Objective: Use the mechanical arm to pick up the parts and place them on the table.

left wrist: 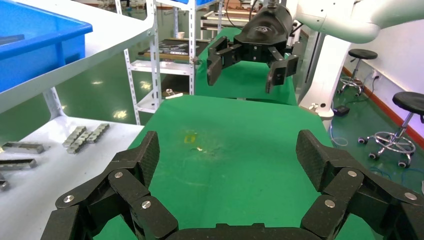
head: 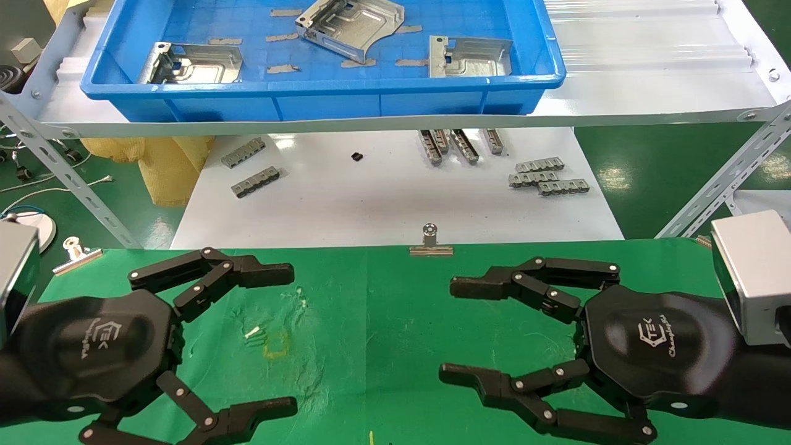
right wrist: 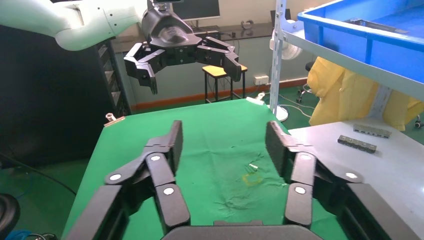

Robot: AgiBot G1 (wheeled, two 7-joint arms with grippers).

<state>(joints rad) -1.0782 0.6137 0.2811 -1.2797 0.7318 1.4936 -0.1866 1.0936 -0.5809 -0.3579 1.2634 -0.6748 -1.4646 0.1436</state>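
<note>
Three silvery sheet-metal parts lie in the blue tray (head: 321,99) on the raised shelf: one at the left (head: 191,63), one tilted in the middle (head: 350,25), one at the right (head: 469,57). My left gripper (head: 291,339) is open and empty, high over the left of the green table (head: 371,321). My right gripper (head: 449,329) is open and empty over the table's right side, facing the left one. In the left wrist view my left gripper (left wrist: 227,150) spans bare green cloth (left wrist: 235,130). In the right wrist view my right gripper (right wrist: 225,135) does the same.
Behind the green table lies a white tabletop (head: 383,198) with several small grey ridged bars (head: 547,178). Binder clips sit on the cloth's far edge (head: 431,242) and left corner (head: 75,253). Angled metal shelf struts (head: 717,185) stand at both sides.
</note>
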